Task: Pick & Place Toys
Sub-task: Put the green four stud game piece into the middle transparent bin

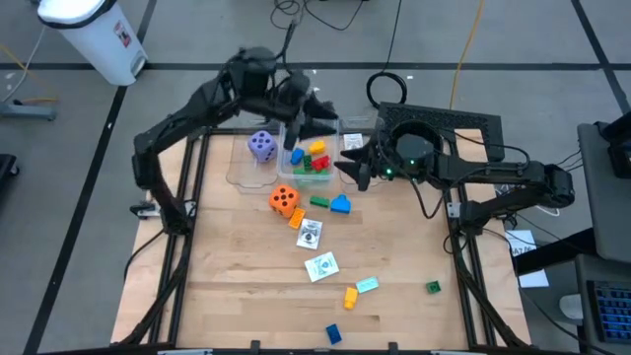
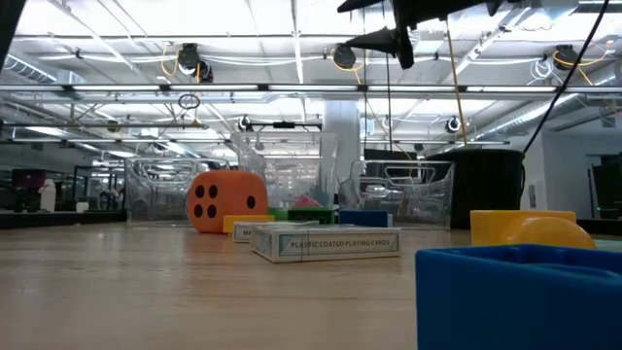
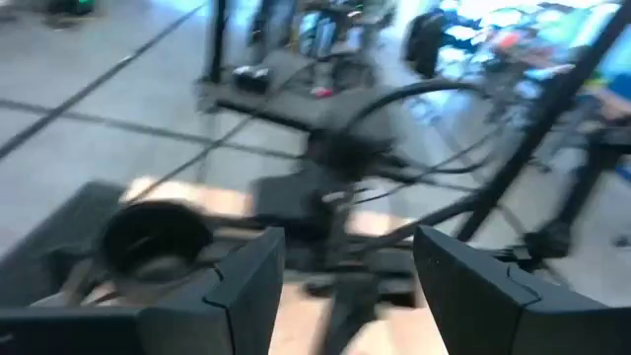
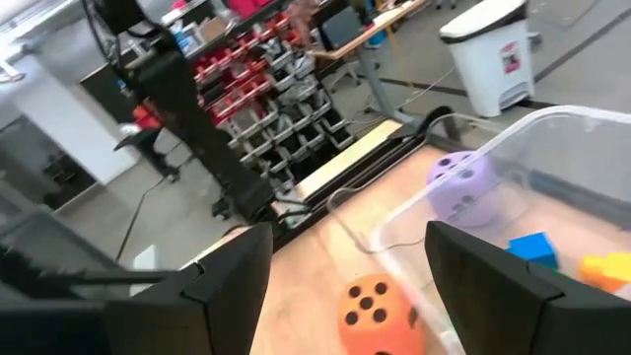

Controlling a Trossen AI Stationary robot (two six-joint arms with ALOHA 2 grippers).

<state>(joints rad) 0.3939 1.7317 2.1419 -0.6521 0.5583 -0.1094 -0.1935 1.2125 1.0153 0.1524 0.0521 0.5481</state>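
The left arm reaches from the desk's left edge up toward twelve o'clock, elbow bent, and its left gripper point(image 1: 314, 110) hangs over the far rim of the clear tub point(image 1: 240, 174). In the left wrist view its two dark fingers point(image 3: 246, 286) stand apart with nothing between them, so the jaws are spread and empty.

The purple die point(image 1: 261, 146) lies just left of the tub, and red, green, yellow and blue blocks point(image 1: 313, 158) are heaped inside the tub. Just outside the tub, toward six o'clock, sits the orange die point(image 1: 284, 200), with a green block point(image 1: 319, 202) and a blue block point(image 1: 340, 204) at its three o'clock. Two white cards point(image 1: 310, 234) lie nearer the desk's middle. Toward five o'clock are a yellow block point(image 1: 350, 296), a teal block point(image 1: 367, 285), a blue block point(image 1: 333, 334) at the near edge, and a small green block point(image 1: 433, 287) well apart to the right.

The right arm comes in from three o'clock, folded low. Its right gripper point(image 1: 347, 163) hovers just beside the tub's right end, jaws spread and holding nothing, as the right wrist view shows.

The desk point(image 1: 227, 286) is pale wood on a dark frame. A white bin point(image 1: 99, 35) stands on the grey floor at eleven o'clock, and cables trail past twelve o'clock. The low view shows a hall with strip lights behind.
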